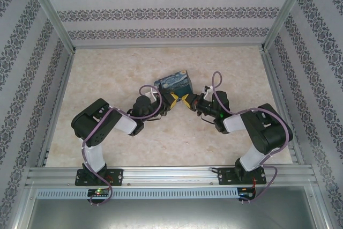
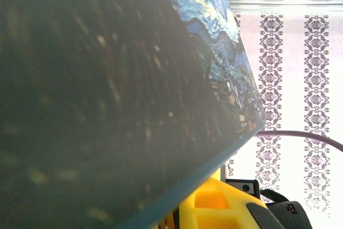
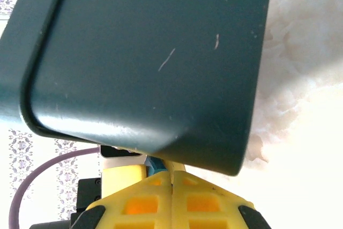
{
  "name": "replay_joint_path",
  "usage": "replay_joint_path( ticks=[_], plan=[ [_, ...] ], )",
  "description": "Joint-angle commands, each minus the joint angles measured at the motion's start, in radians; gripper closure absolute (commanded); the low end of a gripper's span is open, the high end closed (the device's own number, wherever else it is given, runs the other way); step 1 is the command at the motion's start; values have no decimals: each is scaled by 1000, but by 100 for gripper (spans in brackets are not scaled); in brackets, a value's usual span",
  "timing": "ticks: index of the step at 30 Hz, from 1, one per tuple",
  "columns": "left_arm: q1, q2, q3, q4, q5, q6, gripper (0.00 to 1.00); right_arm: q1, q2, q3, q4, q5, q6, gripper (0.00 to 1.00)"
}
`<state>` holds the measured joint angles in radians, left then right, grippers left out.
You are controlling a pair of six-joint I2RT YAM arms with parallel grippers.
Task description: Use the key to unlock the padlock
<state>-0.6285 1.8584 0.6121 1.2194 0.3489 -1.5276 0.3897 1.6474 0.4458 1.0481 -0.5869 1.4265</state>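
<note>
A: Where is the padlock?
B: Only a blue sliver shows, just past the right gripper's tips and under the painted tin's corner. The rest is hidden.
A: Fingers?
B: The right pair is pressed together; I cannot tell if it pinches anything. The left gripper is nearly closed, its hold unclear.
A: Room?
B: The tin crowds 12 o'clock. Bare table lies at 6, with walls well apart at 3 and 9.
</note>
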Motion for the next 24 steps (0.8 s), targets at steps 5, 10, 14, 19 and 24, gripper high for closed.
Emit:
replay_joint_path(
  ticks=[5,10,14,19,24],
  plan=[
    [-51,37,52,144,68,-37,100,48,5,45,59,-7,8,100],
    [-58,42,59,163,68,-60,100,35,45,53,88,-14,19,100],
    [-70,41,75,117,87,-39,100,48,69,101,96,-35,25,100],
    [-84,73,88,104,94,-33,100,108,100,208,45,-85,3,100],
    [-82,99,64,102,56,-37,100,96,151,202,73,-103,14,100]
  ],
)
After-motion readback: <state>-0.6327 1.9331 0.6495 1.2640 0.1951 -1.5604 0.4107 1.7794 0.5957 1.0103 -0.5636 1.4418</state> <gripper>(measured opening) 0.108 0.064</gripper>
